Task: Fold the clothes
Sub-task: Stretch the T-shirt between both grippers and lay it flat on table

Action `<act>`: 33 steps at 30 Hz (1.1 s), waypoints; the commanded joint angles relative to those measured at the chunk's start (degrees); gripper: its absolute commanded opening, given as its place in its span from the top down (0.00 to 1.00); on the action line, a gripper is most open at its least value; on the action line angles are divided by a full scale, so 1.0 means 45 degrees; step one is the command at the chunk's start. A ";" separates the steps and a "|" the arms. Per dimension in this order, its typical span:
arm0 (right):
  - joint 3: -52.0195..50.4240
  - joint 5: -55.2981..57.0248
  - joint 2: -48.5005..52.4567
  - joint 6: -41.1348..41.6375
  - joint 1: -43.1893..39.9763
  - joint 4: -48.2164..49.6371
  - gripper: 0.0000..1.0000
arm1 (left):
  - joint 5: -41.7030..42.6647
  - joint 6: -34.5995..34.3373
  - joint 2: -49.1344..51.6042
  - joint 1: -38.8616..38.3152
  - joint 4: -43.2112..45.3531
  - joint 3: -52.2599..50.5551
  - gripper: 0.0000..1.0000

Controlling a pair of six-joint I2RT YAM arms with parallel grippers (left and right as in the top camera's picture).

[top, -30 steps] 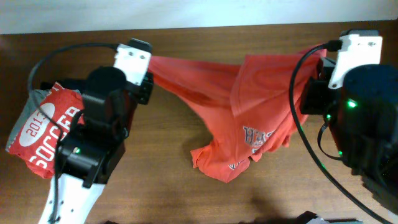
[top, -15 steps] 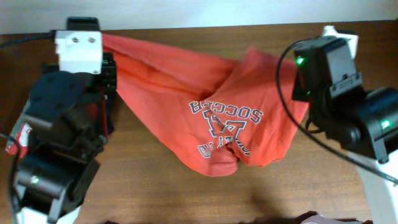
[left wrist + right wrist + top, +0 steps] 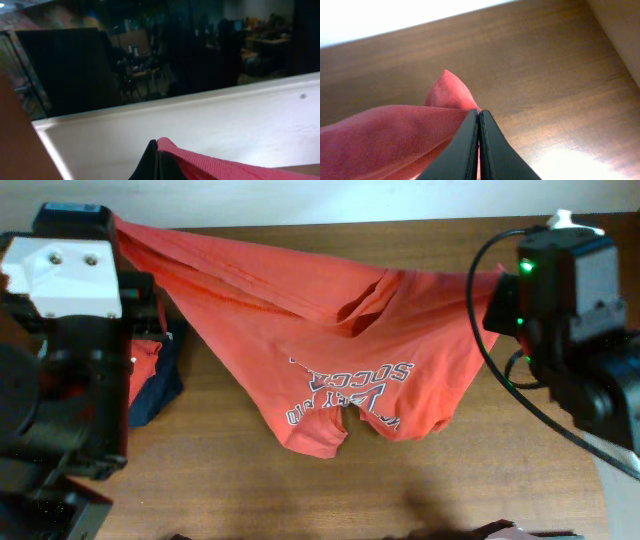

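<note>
Pinching wrinkled, sagging orange-red knit T-shirt (image 3: 330,350) edges: L pincer (image 3: 156,149), R pincer (image 3: 479,120).

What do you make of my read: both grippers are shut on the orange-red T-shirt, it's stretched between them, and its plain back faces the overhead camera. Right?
Not quite. The overhead view shows the navy soccer chest print facing the camera, upside down, not the plain back. The rest holds: the left gripper and the right gripper are both shut on the orange-red T-shirt, which is stretched between them.
</note>
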 commanded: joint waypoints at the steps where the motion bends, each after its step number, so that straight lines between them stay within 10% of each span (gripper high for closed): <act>1: 0.0685 -0.0044 -0.0957 -0.0204 -0.0151 0.0277 0.96 | -0.0015 0.0058 -0.0194 -0.0301 -0.0141 0.0957 1.00; 33: 0.1831 -0.2535 -0.4473 -0.1073 -0.0151 0.0860 0.96 | -0.1409 0.0389 0.0500 -0.0636 -0.2021 0.6470 1.00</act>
